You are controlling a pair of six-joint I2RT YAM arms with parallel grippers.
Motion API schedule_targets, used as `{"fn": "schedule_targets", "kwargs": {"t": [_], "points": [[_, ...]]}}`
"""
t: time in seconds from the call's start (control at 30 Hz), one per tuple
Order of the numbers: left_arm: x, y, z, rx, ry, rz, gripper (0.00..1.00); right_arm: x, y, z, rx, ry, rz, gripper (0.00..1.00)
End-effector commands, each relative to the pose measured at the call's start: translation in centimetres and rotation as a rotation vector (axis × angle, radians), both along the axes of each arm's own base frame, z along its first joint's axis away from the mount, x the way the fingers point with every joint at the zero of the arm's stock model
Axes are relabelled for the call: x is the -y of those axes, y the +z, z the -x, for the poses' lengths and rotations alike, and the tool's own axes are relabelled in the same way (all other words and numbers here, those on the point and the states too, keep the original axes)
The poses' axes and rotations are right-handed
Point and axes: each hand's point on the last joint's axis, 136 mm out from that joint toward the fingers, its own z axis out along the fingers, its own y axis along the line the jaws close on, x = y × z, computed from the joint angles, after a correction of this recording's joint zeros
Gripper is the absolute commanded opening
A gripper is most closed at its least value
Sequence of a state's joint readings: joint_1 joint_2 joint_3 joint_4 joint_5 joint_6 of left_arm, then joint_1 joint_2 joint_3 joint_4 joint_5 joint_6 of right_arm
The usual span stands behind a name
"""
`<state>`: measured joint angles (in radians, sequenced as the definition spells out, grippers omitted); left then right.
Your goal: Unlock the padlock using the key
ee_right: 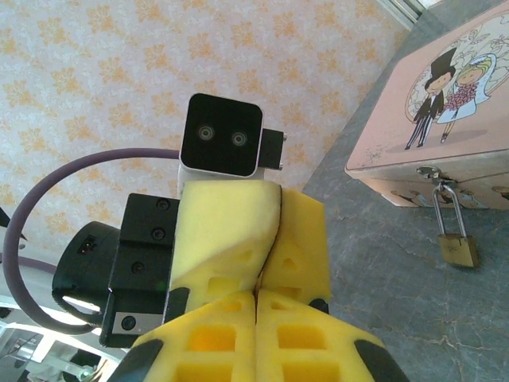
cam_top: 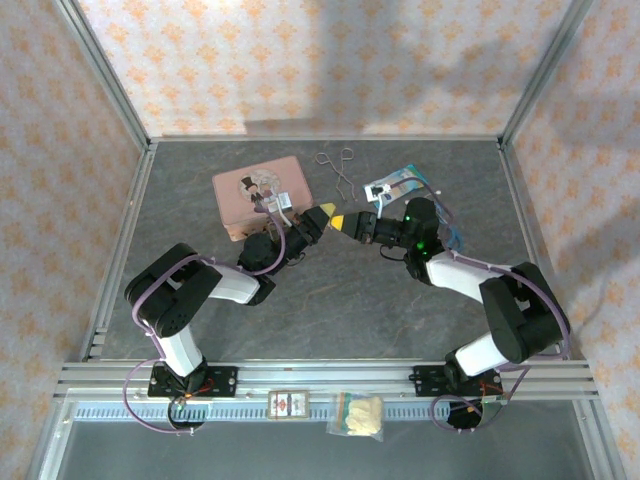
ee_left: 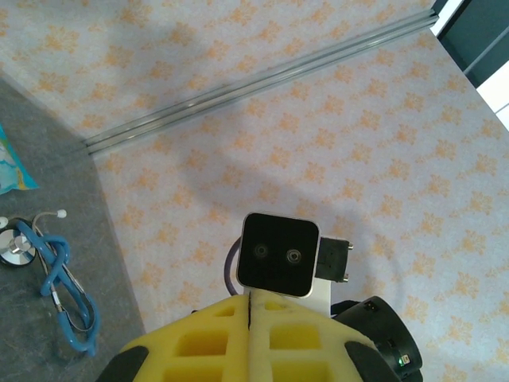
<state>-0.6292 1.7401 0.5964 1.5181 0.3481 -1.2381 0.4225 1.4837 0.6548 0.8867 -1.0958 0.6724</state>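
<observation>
On the grey, stone-patterned tabletop (cam_top: pixel 330 300), the tiny brass-coloured padlock with its thin silver shackle (ee_right: pixel 457 247) is hanging from the hasp on the side wall of the pink rectangular picture tin (ee_right: pixel 398 135), with its body resting against the surface. The shackle is looking closed through the hasp, so the unlocking is not yet done.

No key is showing anywhere. The two grippers are meeting tip to tip in the air just beside the tin. The left gripper (ee_left: pixel 250 318) and the right gripper (ee_right: pixel 256 306) are each pressing their yellow foam pads (ee_right: pixel 231 231) tightly together. Whether something thin is pinched in either seam, I cannot tell. Judging from this, the task is sitting at an early stage: a key needs presenting to the lock, inserting and turning.

Further out, a blue-tubed stethoscope with a silver disc (ee_left: pixel 60 278) is lying on the right arm's side, a blue-and-white packet (cam_top: pixel 395 188) is sitting near it, and silver scissor-handled forceps (cam_top: pixel 338 168) are lying toward the back. Pale wallpaper with orange floral motifs (cam_top: pixel 300 60) is enclosing the table behind aluminium frame rails (cam_top: pixel 320 137).
</observation>
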Motion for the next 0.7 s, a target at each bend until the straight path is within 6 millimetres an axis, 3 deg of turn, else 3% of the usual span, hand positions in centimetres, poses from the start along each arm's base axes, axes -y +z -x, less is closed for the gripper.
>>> {"fn": "schedule_targets", "kwargs": {"t": [0.0, 0.03, 0.1, 0.13, 0.27, 0.4, 0.67], "points": [[-0.2, 2.2, 0.8, 0.042, -0.017, 0.060, 0.29, 0.3, -0.7, -0.8, 0.047, -0.048, 0.076, 0.00], [-0.7, 2.0, 0.5, 0.025, 0.004, 0.052, 0.46, 0.5, -1.0, -1.0, 0.068, -0.063, 0.118, 0.00], [-2.0, 1.5, -0.2, -0.010, 0.048, 0.023, 0.63, 0.8, -1.7, -1.3, 0.093, -0.080, 0.189, 0.00], [-2.6, 1.2, -0.7, -0.028, 0.066, 0.002, 0.67, 0.9, -2.0, -1.4, 0.104, -0.082, 0.221, 0.00], [-3.9, -1.0, -1.7, -0.115, 0.109, -0.113, 0.67, 1.1, -2.4, -1.7, 0.135, -0.081, 0.290, 0.00], [-3.6, -2.9, -2.1, -0.178, 0.112, -0.251, 0.65, 1.5, -3.0, -2.4, 0.182, -0.117, 0.401, 0.00], [-1.7, -3.2, -2.4, -0.190, 0.104, -0.400, 0.62, 1.4, -2.8, -4.1, 0.274, -0.209, 0.586, 0.00]]}}
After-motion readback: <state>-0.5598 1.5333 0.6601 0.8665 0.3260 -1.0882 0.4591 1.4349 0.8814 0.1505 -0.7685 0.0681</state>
